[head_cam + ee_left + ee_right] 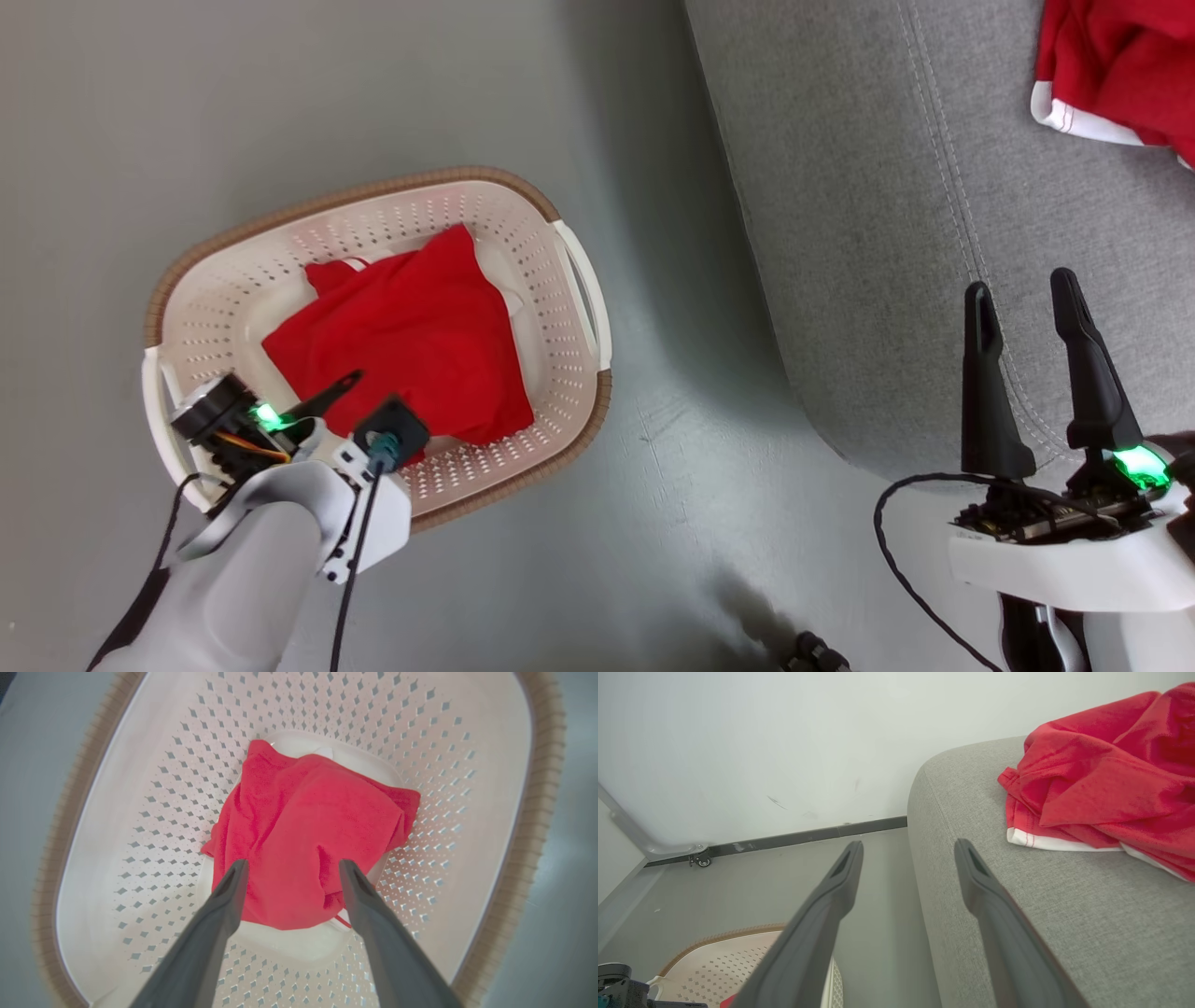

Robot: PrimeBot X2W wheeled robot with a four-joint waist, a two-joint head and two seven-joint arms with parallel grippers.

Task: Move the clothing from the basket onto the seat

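Left claw (293, 864) hung wide over the garment (308, 826) in the basket (140, 788); a straight drop onto its central fold looked best.

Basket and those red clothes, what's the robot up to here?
The robot is moving red clothing from the basket on the floor to the grey seat. A red garment already lies on the seat. A second red garment sits in the basket, and the left gripper hangs open just over it, with nothing gripped yet. The right gripper is open and empty by the seat's edge.
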